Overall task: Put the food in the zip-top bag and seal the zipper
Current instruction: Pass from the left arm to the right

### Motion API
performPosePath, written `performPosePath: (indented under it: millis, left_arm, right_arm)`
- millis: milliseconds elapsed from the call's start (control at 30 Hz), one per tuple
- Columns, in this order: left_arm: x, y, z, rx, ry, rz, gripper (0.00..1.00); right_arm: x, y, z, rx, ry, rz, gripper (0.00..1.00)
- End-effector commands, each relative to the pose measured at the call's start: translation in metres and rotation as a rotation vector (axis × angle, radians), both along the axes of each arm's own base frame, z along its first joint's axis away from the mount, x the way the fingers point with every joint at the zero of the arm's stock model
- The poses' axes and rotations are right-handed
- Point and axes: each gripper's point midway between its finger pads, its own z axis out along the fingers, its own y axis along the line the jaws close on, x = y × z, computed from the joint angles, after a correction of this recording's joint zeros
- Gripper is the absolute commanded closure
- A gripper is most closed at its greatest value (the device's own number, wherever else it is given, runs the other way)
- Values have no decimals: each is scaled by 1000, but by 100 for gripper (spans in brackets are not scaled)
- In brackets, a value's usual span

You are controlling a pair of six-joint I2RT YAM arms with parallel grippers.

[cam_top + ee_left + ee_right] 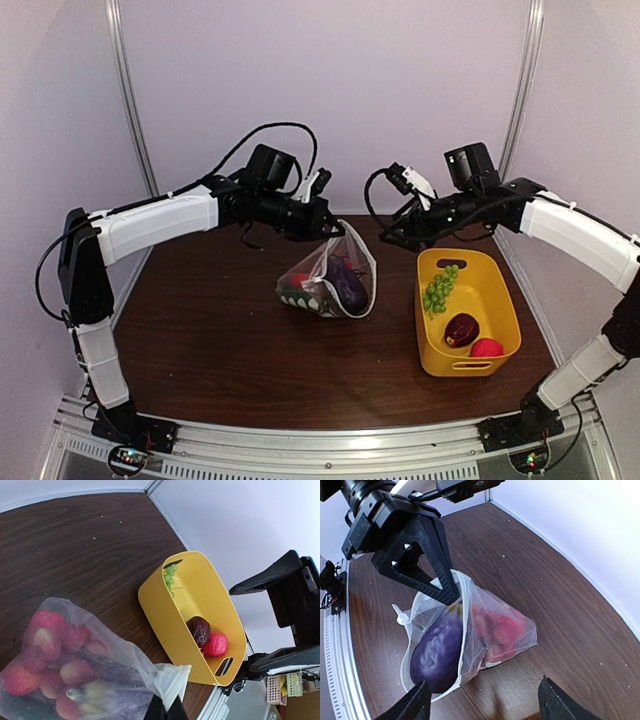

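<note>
Sitting by the right edge of the desk (pixel 220 340), a yellow tub (pixel 485 290) holds a red piece (pixel 487 348) at its near end, a dark piece (pixel 461 329) beside it, and green grapes (pixel 439 288) farther back. Mid-desk, the zip-top bag (pixel 335 280), containing a purple eggplant (pixel 348 285) and red fruits (pixel 298 283), is clenched at its top edge by the left gripper (pixel 335 232). Nearer the far edge, the right gripper (pixel 393 238) hovers with jaws spread, grasping nothing.

Claws: two, left claw (pixel 333 231) and right claw (pixel 388 240).
Zip-top bag (pixel 362 262): one.
Yellow tub (pixel 507 300): one.
Tabletop (pixel 220 340): one.
Food in tub: three pieces, namely one green grape bunch (pixel 439 288), one dark maroon piece (pixel 461 329), one pink-red piece (pixel 487 348).
Food in bag: one purple eggplant (pixel 437 650); several red-pink pieces (pixel 47 640), exact number unclear through plastic.
</note>
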Motion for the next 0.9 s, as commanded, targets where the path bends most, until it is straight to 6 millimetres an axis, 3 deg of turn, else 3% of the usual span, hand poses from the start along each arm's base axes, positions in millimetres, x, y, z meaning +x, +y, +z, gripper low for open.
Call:
performPosePath:
  millis: [0, 167, 367, 433, 600, 733, 867]
  left_arm:
    - [3, -6, 5, -23, -37, -43, 100]
    - [2, -6, 1, -16, -26, -47, 100]
    - [2, -4, 8, -4, -50, -56, 100]
    - [2, -2, 12, 16, -72, -58, 100]
    - [3, 13, 18, 86, -149, -48, 100]
    - [-2, 17, 10, 107, -131, -70, 100]
    - [-3, 19, 0, 124, -117, -65, 100]
  right_arm:
    - [-14, 18, -24, -43, 1, 137, 28]
    - [-24, 35, -42, -51, 50, 190, 36]
    - [-6, 40, -56, -70, 75, 123, 75]
    - [-2, 39, -62, -88, 88, 110, 80]
    - [4, 37, -74, -120, 104, 80, 81]
    - [-1, 35, -54, -96, 81, 82, 79]
    - [-1, 20, -40, -121, 15, 27, 59]
